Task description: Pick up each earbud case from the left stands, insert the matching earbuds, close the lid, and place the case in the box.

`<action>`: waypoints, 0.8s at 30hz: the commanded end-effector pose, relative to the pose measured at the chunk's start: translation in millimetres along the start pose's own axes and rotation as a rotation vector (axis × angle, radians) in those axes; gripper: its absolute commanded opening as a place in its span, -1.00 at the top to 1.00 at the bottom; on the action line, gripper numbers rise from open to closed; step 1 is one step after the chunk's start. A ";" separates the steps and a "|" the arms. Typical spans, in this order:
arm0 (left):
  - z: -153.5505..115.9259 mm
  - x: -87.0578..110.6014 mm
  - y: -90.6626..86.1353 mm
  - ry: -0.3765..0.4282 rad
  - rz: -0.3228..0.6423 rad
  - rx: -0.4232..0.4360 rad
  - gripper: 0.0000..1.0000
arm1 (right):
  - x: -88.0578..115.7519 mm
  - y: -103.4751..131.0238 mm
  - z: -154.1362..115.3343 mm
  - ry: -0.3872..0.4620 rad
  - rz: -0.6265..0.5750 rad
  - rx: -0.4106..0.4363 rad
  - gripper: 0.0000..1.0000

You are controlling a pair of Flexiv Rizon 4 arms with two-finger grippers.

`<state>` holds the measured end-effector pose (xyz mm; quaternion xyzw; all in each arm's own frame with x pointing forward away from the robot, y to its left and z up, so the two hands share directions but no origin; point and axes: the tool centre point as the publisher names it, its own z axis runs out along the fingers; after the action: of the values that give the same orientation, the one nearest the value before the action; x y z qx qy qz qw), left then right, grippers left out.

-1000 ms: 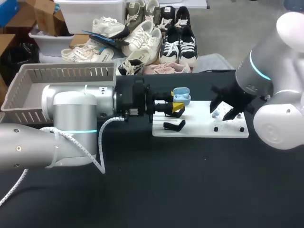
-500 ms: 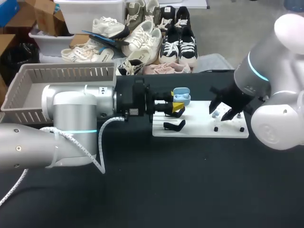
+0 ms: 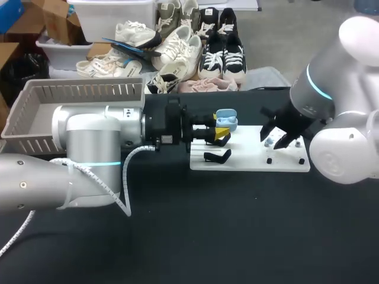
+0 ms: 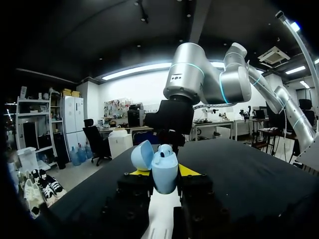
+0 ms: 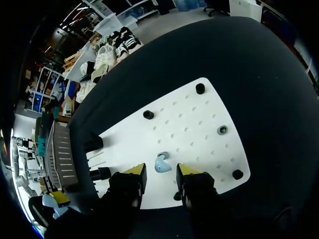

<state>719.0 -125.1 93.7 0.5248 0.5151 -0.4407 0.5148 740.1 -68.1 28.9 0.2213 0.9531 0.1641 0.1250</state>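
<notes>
the right arm (image 3: 331, 118) has drifted slightly inward and toward the table's far side (a small shift, no more), carrying the right gripper (image 5: 160, 172) across the white board (image 3: 249, 161); its spread fingers now seem to sit closer over the pale blue earbud (image 5: 161, 162).

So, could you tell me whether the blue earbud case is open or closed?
Open: the blue earbud case in the left tool has its lid swung back off the body.
</notes>
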 end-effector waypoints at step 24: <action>-0.3 -0.1 -1.2 -0.001 0.001 -0.004 1.00 | -1.5 1.7 8.9 0.020 0.012 0.016 0.60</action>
<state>719.0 -125.1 93.7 0.5247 0.5151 -0.4407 0.5148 743.3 -66.8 22.3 0.2260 0.9538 0.1613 0.1144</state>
